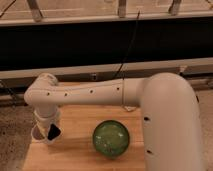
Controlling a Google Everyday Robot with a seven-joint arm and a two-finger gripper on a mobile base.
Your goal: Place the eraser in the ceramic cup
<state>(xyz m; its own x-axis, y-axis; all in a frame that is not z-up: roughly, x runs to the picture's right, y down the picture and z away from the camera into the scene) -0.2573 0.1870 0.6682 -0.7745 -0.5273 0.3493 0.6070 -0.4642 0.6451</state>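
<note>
Gripper (50, 131) sits right over the white ceramic cup (38, 134) at the wooden desk's (75, 150) left edge; can't tell if it's holding the eraser, which isn't visible. Green bowl (111, 138) sits nearby. White arm (100, 92) stretches leftward, elbow bent down. Dark wall behind.

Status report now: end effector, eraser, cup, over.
End effector low over white cup, table's left edge. Eraser not visible. Green bowl apart, right.
</note>
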